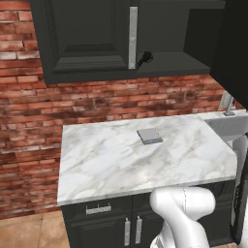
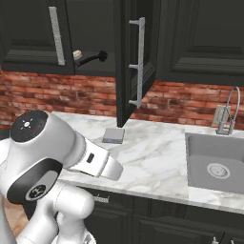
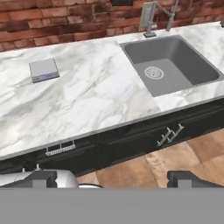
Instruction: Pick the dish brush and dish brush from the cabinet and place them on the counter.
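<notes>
Brushes sit on cabinet [image 2: 90, 33] shelf, door swung open: black brush [image 2: 95, 58] beside cream brush [image 2: 77, 55], apparently touching. Counter [image 1: 111, 155] holds grey pad [image 1: 149, 136] only; sink [image 3: 170, 65] at its right end. Gripper [image 3: 112, 179] released, jaws wide, empty, above counter height, in front of counter edge. Step in hand: first reach, not begun. Next move calls for raising hand to shelf, lining jaws across slim handle.

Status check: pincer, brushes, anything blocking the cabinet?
Pincer open, empty, above counter height, in front of the counter. Black dish brush and cream dish brush on the cabinet shelf. Cabinet door open; grey pad on counter.
</notes>
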Robot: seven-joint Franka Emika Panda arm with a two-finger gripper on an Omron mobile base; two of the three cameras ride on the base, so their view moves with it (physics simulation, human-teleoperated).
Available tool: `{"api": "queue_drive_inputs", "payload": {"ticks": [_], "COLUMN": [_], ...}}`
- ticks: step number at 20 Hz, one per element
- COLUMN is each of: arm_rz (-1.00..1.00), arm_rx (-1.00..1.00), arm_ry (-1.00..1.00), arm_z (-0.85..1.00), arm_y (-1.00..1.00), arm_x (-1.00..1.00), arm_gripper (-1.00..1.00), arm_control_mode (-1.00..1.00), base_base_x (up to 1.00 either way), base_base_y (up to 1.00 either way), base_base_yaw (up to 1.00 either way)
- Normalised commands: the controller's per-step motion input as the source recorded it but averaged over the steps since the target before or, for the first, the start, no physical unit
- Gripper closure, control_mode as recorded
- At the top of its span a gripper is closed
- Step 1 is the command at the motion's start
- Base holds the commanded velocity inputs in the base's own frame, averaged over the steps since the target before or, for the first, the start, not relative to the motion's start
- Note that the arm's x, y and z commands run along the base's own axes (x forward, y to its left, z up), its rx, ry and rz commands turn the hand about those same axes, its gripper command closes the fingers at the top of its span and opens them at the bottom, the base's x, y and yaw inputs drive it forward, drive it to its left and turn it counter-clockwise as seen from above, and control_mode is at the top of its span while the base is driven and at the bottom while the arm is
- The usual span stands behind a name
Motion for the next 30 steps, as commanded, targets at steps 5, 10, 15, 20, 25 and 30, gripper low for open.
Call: {"api": "queue_drive_inputs", "payload": {"ticks": [5, 10, 15, 20, 25, 30], "arm_rz": [-0.01, 0.0, 0.01, 0.03, 0.06, 0.08], "arm_rx": [-0.07, -0.09, -0.11, -0.1, -0.11, -0.08], "arm_ry": [0.12, 0.08, 0.09, 0.12, 0.09, 0.06], "arm_z": [0.03, 0.04, 0.11, 0.12, 0.08, 0.08], "arm_y": [0.34, 0.24, 0.24, 0.2, 0.12, 0.0], "arm_x": [0.0, 0.08, 0.03, 0.08, 0.15, 0.17], "arm_gripper": [-1.0, -1.0, -1.0, -1.0, -1.0, -1.0], "arm_control_mode": [-1.0, -1.0, -1.0, -1.0, -1.0, -1.0], "base_base_x": [0.0, 0.0, 0.0, 0.0, 0.0, 0.0], "base_base_y": [0.0, 0.0, 0.0, 0.0, 0.0, 0.0], "base_base_yaw": [0.0, 0.0, 0.0, 0.0, 0.0, 0.0]}}
